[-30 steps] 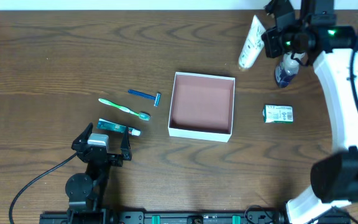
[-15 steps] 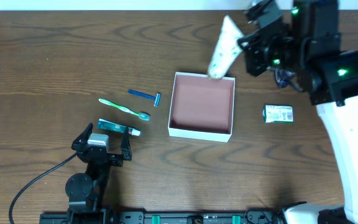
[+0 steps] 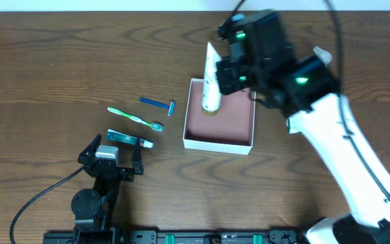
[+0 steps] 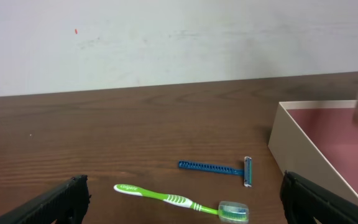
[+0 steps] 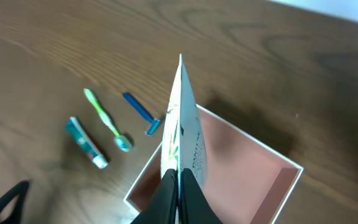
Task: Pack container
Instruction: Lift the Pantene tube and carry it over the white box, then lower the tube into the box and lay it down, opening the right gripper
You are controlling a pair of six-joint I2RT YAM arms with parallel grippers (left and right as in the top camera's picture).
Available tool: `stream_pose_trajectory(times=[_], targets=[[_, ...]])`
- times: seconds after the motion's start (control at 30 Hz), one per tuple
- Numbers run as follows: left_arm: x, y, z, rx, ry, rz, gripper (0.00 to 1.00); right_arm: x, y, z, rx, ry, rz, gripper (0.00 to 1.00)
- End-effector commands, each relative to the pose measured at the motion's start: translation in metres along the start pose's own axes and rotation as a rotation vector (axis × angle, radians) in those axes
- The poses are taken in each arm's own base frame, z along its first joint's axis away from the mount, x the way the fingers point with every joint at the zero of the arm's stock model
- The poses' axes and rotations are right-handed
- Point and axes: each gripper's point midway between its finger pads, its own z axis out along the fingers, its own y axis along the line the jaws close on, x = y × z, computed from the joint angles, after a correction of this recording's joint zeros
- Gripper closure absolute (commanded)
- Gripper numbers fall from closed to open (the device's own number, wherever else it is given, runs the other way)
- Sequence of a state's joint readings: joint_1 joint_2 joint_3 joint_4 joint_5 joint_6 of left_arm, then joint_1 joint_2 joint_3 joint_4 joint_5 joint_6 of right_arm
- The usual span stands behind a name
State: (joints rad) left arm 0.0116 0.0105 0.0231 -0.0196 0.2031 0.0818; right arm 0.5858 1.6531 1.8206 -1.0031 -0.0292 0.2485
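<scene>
The container (image 3: 230, 123), a shallow white box with a pink-brown inside, sits mid-table. My right gripper (image 3: 227, 73) is shut on a white tube (image 3: 211, 80) and holds it above the container's far left part, cap end down. In the right wrist view the shut fingers (image 5: 179, 182) pinch the tube (image 5: 183, 121) over the container (image 5: 248, 174). My left gripper (image 3: 111, 157) is open and empty near the front left. Its wrist view shows the container's wall (image 4: 303, 155) at the right.
A green toothbrush (image 3: 135, 118), a blue razor (image 3: 158, 104) and a small teal toothpaste tube (image 3: 128, 139) lie left of the container. The toothbrush (image 4: 179, 200) and razor (image 4: 216, 168) lie just ahead of the left gripper (image 4: 188, 214). The right arm covers the table right of the container.
My right arm has swung left from the back right, carrying the white tube to above the container. The left arm has not moved.
</scene>
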Motion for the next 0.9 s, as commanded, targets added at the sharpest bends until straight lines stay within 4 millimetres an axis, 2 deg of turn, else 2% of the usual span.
stream_pose_trajectory(times=[0.0,0.3,0.43,0.6,0.87], targets=[[0.016,-0.001,0.001,0.01,0.045,-0.008,0.02,-0.006,-0.007,0.016,0.148,-0.037,0.057,0.98],[0.016,-0.001,0.001,0.01,0.045,-0.009,0.02,0.0,0.002,0.08,0.208,-0.02,0.083,0.98],[0.016,-0.001,0.001,0.01,0.045,-0.009,0.02,0.0,-0.002,0.1,0.235,-0.025,0.099,0.98],[0.016,-0.001,0.001,0.01,0.045,-0.009,0.02,-0.005,-0.006,0.11,0.26,-0.054,0.1,0.99],[0.016,-0.001,0.001,0.01,0.045,-0.008,0.02,-0.016,-0.004,0.109,0.254,-0.098,0.108,0.99]])
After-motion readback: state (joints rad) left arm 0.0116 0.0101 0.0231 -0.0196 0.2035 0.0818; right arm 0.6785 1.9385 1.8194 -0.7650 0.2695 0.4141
